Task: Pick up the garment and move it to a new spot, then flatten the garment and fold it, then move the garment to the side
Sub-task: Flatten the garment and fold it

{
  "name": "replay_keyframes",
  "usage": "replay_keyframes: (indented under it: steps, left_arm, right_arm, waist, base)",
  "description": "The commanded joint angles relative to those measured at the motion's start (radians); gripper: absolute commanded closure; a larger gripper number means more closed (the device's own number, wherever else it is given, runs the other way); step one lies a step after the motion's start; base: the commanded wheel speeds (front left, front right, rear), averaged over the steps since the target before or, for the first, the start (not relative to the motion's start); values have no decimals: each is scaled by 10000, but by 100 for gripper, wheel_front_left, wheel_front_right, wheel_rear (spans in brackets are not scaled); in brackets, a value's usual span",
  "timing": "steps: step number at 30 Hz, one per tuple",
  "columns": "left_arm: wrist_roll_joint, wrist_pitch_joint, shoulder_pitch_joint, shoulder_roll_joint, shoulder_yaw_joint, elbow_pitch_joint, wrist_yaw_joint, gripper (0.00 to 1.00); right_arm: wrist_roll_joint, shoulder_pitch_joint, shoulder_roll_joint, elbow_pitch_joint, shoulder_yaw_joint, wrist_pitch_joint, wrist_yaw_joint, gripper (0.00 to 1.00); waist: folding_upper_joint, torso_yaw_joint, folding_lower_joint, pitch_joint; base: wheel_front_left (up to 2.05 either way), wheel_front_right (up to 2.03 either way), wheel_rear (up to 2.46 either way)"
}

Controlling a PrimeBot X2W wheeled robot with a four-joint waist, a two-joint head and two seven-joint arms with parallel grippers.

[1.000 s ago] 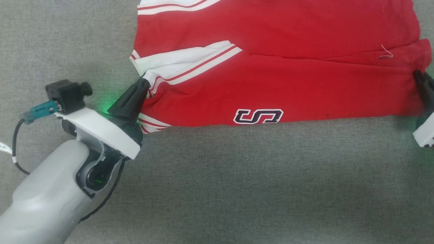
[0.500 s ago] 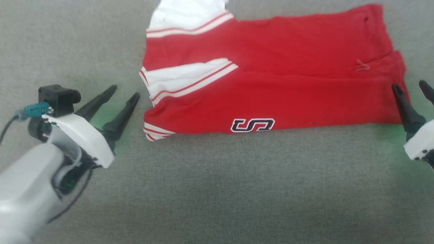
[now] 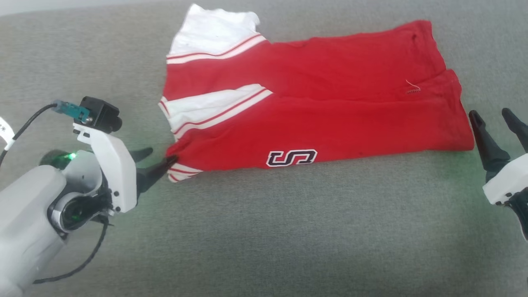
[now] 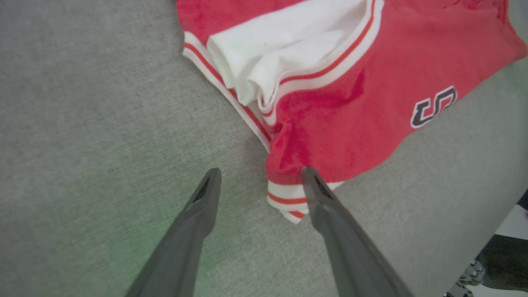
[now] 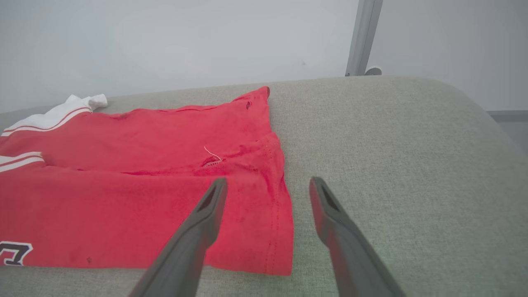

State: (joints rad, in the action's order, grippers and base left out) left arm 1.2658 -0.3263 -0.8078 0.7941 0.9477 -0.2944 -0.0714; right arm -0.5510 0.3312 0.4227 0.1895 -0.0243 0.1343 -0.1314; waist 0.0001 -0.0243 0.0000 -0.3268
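The garment (image 3: 309, 111), red with white striped sleeves and a black letter outlined in white, lies folded lengthwise on the grey padded surface (image 3: 264, 231). My left gripper (image 3: 159, 157) is open at the garment's near left corner. In the left wrist view the garment (image 4: 350, 103) has its striped corner beside one finger of the left gripper (image 4: 260, 173), and nothing is gripped. My right gripper (image 3: 489, 117) is open just off the garment's right hem. In the right wrist view the garment (image 5: 144, 185) passes under one finger of the right gripper (image 5: 268, 183).
Bare grey padding runs along the near side and to the right (image 5: 412, 165). The surface's far edge meets a pale wall (image 5: 165, 41), where a grey post (image 5: 363, 37) stands. A dark shape (image 4: 503, 264) shows beyond the surface's edge.
Both grippers have opened and let go of the garment's two ends, then drawn slightly back. The garment now lies flat. The head camera has shifted, showing more of the far side.
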Motion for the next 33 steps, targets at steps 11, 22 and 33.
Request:
replay_keyframes:
  steps: [11,22,33]
  left_arm:
    - [1412,-2130,34,-171,314,-116,135,5]
    - [1265,-2180,-117,-437,433,-322,-202,100]
    - [804,-1755,-608,-883,438,-208,-356,100]
  right_arm:
    - [23,81,-217,-333,-54,110,16,0]
    - [273,509,621,-544,1000,1274,16,0]
    - [-491,1964,1867,268,2516,4723,16,0]
  waist:
    - [-1,-750,0,-705]
    - [-1,-836,0,-899]
    - [-1,-321,0,-1357]
  base:
    - [0,0,0]
    - [0,0,0]
    - [0,0,0]
